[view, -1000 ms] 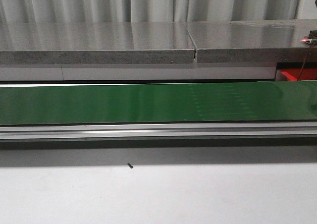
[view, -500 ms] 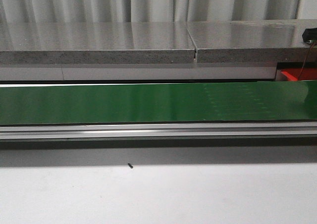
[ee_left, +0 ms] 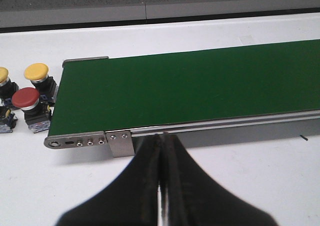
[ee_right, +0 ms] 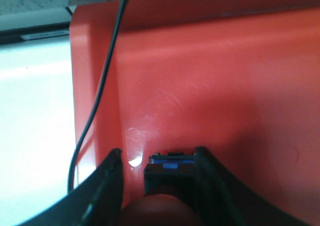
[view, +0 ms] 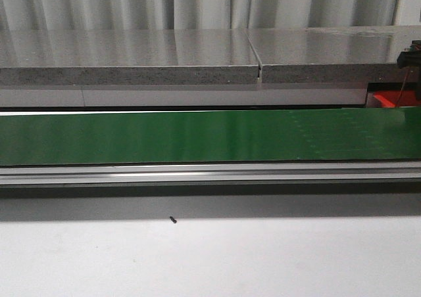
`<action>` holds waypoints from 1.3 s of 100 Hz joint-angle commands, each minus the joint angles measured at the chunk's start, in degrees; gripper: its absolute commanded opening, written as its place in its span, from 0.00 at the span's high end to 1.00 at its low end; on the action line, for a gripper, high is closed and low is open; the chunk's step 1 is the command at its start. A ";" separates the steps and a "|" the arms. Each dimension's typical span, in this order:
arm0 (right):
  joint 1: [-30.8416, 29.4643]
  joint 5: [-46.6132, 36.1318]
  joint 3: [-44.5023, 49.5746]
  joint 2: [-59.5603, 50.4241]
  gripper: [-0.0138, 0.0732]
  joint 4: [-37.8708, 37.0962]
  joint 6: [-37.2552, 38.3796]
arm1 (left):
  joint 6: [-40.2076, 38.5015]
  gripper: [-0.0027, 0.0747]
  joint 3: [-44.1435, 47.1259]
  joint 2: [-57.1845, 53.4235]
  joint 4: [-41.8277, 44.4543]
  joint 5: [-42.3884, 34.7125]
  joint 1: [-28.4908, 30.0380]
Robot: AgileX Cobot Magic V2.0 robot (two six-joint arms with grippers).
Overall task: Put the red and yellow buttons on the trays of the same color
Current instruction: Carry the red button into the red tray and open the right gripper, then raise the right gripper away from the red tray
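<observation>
Off to the far left of my left gripper [ee_left: 160, 186], past the end of the green conveyor belt [ee_left: 200, 88], four buttons sit on the white table [ee_left: 240, 178], one showing only its dark base at the view's edge. One yellow button [ee_left: 2, 76] is cut by the edge of my left wrist view, a second yellow button [ee_left: 36, 72] stands just beside it and nearer the belt, and a red button [ee_left: 26, 98] sits in front of those two, closer to me. All four are close together and rest on dark bases. The belt's metal end plate [ee_left: 80, 142] lies just ahead of my left fingertips, a little to their left. My left jaws are pressed together with nothing between them, hanging over bare table just short of the belt's near rail.

My right gripper [ee_right: 157, 181] hangs over the red tray [ee_right: 225, 86]. Between its fingers [ee_right: 107, 186] I hold a red button [ee_right: 160, 208], its dark base with a blue strip pointing out toward the tray floor, its red cap close to my camera. The jaws are part open, closed onto the button's sides. A thin black cable [ee_right: 100, 86] runs past my left finger, crossing the tray's edge. In the front view only a dark bit of my right arm [view: 410, 52] shows at the far right, above a sliver of the tray.
</observation>
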 commanded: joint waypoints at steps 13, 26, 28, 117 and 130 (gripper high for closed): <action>-0.34 -2.57 -2.01 -3.66 0.45 0.38 -0.28 | -0.47 0.99 -1.53 0.43 -0.62 -4.51 -0.45; -0.34 -2.90 -2.01 -3.66 0.30 0.38 -0.28 | -0.47 0.99 -1.53 0.43 -0.62 -4.51 -0.45; -0.34 -3.00 -2.01 -3.66 0.29 0.38 -0.28 | -0.47 0.99 -1.53 0.43 -0.62 -4.51 -0.45; 3.14 -6.43 14.99 -27.58 0.82 0.27 -0.83 | -0.47 0.99 -1.53 0.43 -0.62 -4.51 -0.45; 5.38 -7.00 21.37 -34.49 0.92 0.03 -1.13 | -0.47 0.99 -1.53 0.43 -0.62 -4.51 -0.45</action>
